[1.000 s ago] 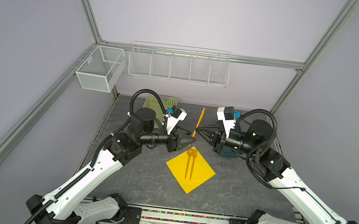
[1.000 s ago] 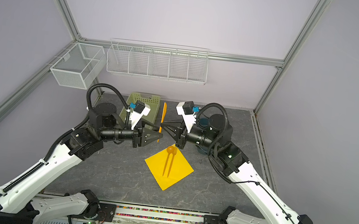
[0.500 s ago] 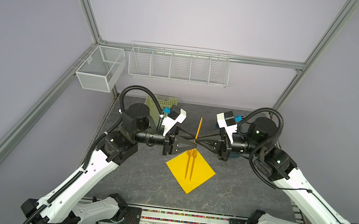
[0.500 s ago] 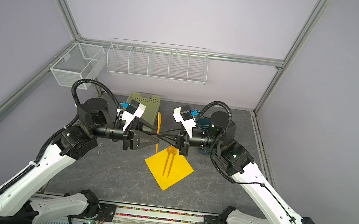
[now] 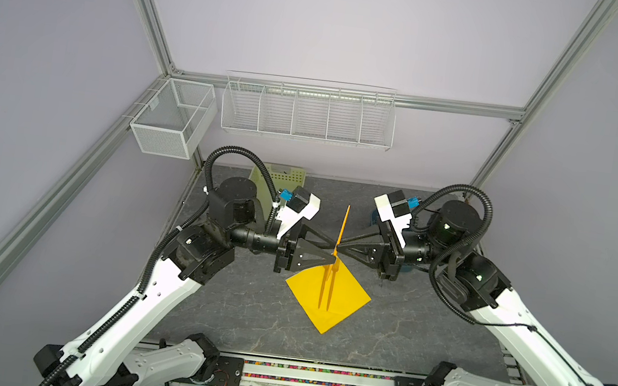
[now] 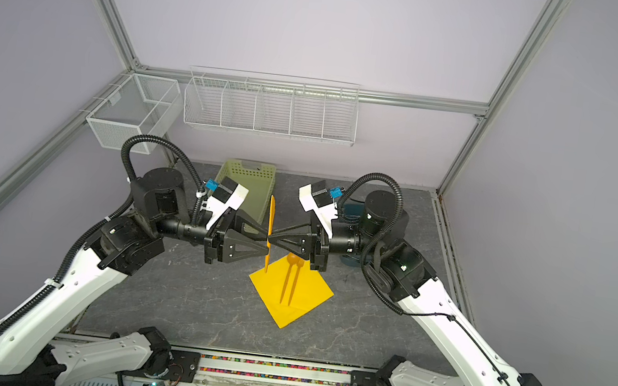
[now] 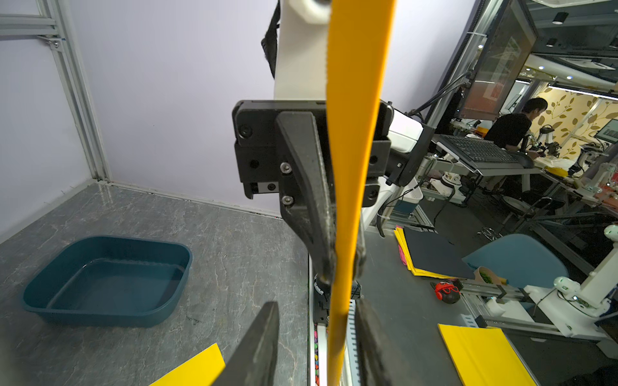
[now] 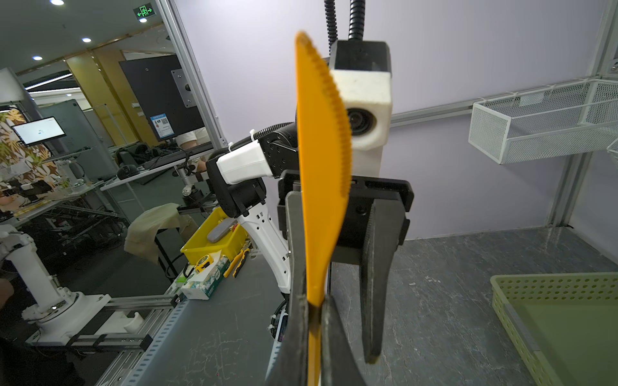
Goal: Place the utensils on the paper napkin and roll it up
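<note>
Lilac walls carry a mesh bin (image 5: pixel 170 123) and a wire rack (image 5: pixel 307 114). On the grey worktop (image 5: pixel 242 315) below, a green basket (image 6: pixel 255 187) shows its bare floor. Left jaws stand apart either side of an upright knife (image 5: pixel 343 227), and right jaws are clamped on its handle. Spoon (image 6: pixel 292 258) and fork (image 6: pixel 294 286) lie side by side on the napkin (image 5: pixel 345 302), mid-worktop. A teal tub (image 7: pixel 100 310) sits further right. Outside, a green exit sign (image 8: pixel 144 10) shows a running figure.

A grey marbled tabletop (image 5: pixel 242 315) carries a bright yellow square paper napkin (image 5: pixel 350 301), a pale green perforated plastic basket (image 6: pixel 259 187) behind-left of it, a dark teal plastic tray (image 7: pixel 100 314) behind-right.
</note>
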`<state>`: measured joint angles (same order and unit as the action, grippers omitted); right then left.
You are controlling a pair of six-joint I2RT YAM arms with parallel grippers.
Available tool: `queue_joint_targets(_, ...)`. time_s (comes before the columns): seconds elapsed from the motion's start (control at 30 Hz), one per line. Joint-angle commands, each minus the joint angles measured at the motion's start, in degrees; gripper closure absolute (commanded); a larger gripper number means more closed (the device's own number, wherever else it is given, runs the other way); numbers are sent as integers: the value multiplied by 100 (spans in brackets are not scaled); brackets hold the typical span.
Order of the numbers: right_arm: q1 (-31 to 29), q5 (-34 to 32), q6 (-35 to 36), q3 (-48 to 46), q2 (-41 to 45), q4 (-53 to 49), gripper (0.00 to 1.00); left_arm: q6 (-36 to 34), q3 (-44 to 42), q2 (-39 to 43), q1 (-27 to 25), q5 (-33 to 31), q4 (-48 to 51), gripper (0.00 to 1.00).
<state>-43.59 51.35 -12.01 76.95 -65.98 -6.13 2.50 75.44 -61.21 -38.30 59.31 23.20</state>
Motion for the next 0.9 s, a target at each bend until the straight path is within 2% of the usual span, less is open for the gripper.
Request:
queue_joint_targets(0.0, -15, 248, -124, 131, -53, 243, 93, 29, 8, 100, 6, 229, -310, 63)
queue_joint_targets(0.37, -16, 198, -153, 141, -47, 240, 93, 246, -16, 49, 6, 380, -573, 70)
queue_joint_targets(0.87, -17, 99, -225, 213, -12, 346, 93, 207, -57, -5, 7, 427, -486, 73)
